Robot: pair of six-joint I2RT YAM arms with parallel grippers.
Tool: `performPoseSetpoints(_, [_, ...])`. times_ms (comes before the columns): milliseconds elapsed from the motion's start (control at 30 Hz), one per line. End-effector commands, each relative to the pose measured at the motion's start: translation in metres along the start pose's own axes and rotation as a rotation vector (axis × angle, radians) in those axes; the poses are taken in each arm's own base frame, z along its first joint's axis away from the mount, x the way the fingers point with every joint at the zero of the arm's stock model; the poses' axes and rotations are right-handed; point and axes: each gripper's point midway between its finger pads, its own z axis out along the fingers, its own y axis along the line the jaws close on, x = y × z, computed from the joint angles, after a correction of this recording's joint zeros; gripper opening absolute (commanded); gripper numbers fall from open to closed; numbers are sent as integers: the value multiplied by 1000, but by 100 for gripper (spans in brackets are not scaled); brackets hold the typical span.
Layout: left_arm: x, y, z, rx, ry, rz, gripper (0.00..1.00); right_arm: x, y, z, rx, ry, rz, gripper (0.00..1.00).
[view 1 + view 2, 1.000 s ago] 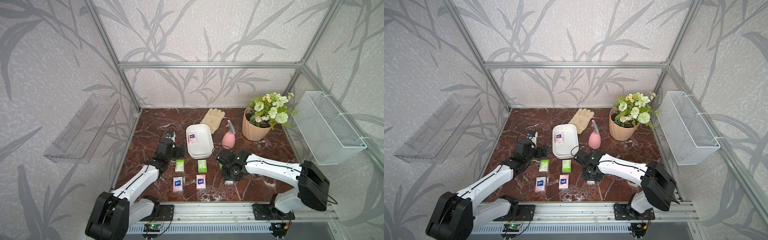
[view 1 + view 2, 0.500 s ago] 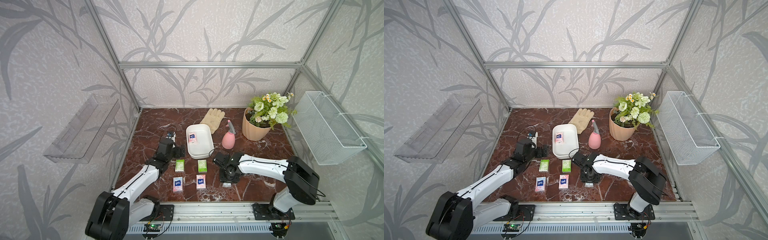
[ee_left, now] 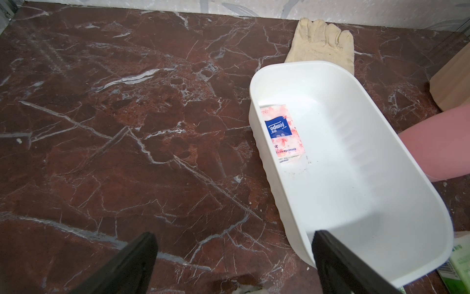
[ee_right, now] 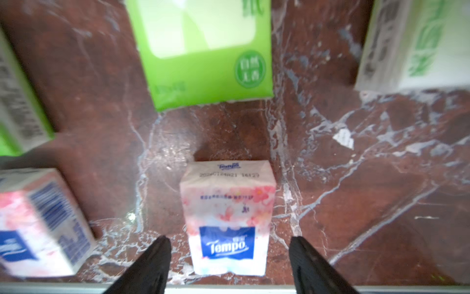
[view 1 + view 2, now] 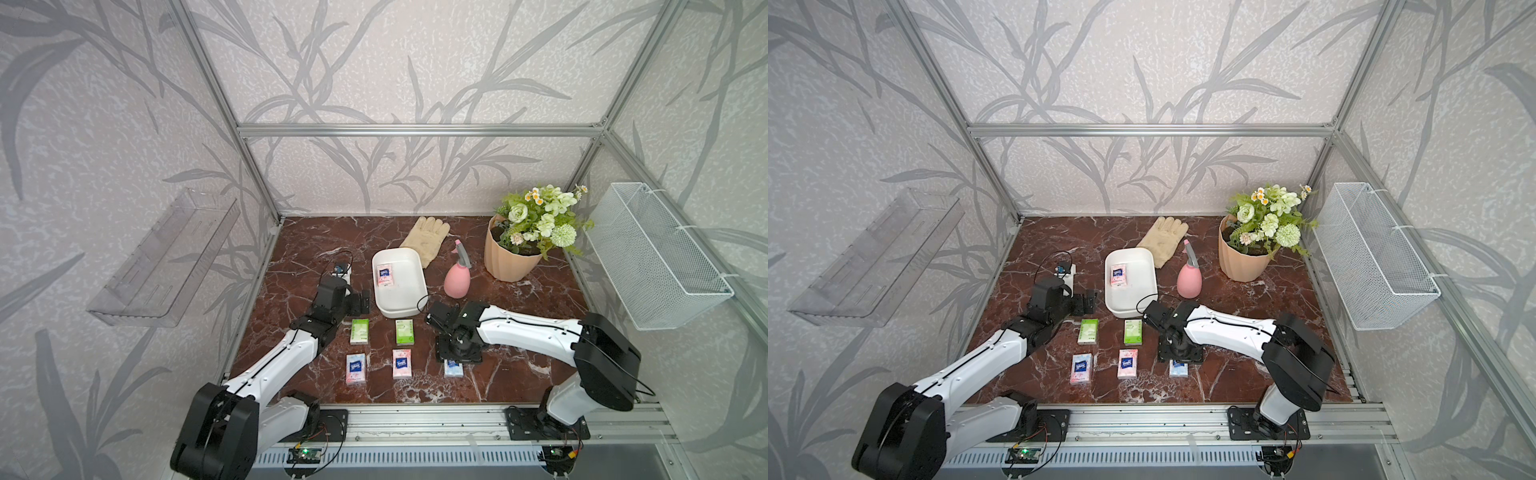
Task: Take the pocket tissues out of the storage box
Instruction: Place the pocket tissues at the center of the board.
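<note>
One pink flat tissue pack [image 3: 282,132] left in the white shallow plastic tub [image 3: 292,66]
Right gripper [image 4: 229,240], spread around a second pink pack [image 4: 227,203] on the red marble desk [image 4: 368,203], is best lifted straight up; left gripper [image 3: 234,235] is held wide apart by the tub.

Place: looked like a robot lab booth, not a real home
Walls: bare metal bars [image 5: 415,129] held wallpapered panels [image 5: 104,124]
Floor: fake-marble tabletop [image 5: 311,245]
Front: left arm [image 5: 274,365] and right arm [image 5: 528,332] sat bolted to a rail [image 5: 415,419], circuit board [image 5: 305,455] exposed
</note>
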Motion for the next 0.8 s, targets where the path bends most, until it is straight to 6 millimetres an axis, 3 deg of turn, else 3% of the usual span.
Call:
performPoseSetpoints(0, [-5, -2, -1, 2, -22, 10, 100, -13, -3, -34, 28, -74, -40, 79])
performPoseSetpoints(200, [-6, -1, -3, 1, -30, 7, 100, -64, 42, -73, -108, -251, -86, 78])
performPoseSetpoints(400, [-8, -1, -6, 0, -37, 2, 100, -127, 91, -90, -239, -398, -110, 76])
performPoseSetpoints(767, [-5, -3, -4, 13, -35, -16, 100, -213, 142, -59, -227, -488, -192, 74])
